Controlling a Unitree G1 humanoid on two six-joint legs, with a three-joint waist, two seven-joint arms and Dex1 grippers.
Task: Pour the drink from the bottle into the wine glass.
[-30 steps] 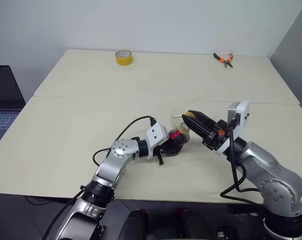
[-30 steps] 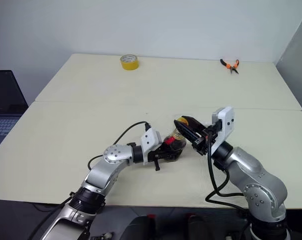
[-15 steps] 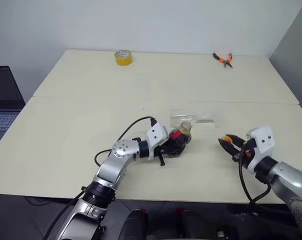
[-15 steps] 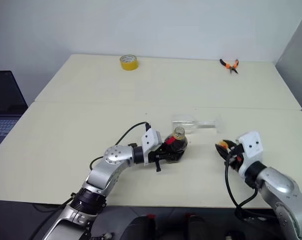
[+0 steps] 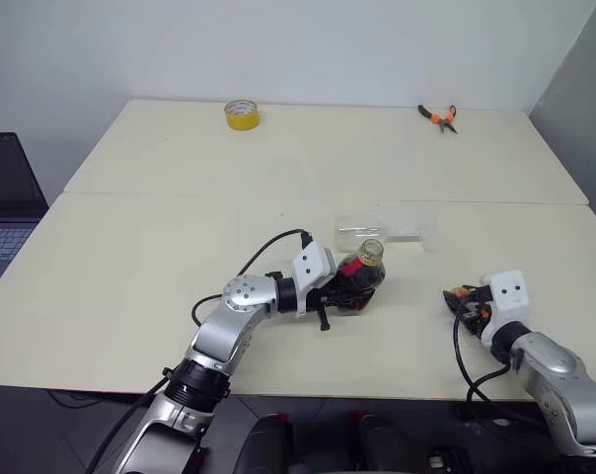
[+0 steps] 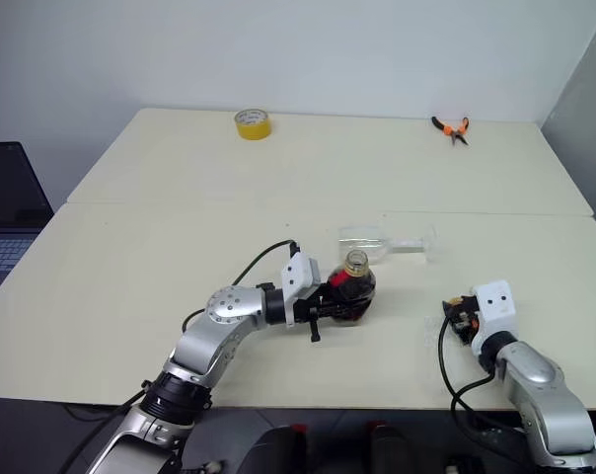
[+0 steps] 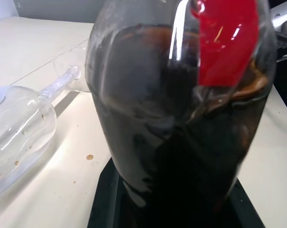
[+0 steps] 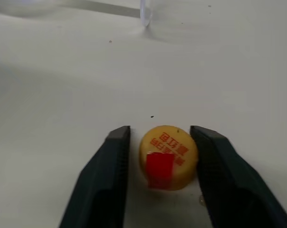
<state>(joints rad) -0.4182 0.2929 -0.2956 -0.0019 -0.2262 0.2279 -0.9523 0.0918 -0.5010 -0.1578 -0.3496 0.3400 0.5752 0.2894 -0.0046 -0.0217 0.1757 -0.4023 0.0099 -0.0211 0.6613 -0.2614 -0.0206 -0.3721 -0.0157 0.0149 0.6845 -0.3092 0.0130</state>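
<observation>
Bottle clamped in left gripper — wine glass beside

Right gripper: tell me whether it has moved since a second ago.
Yes. The right gripper swung away from the bottle and down to the table on the right, jaws either side of the yellow cap.

The bottle is clear with a red neck label and nearly black drink. Its yellow cap, printed in red, lies between black fingers on the cream tabletop. Beyond are a clear wine glass, a yellow tape roll and orange-handled pliers.
</observation>
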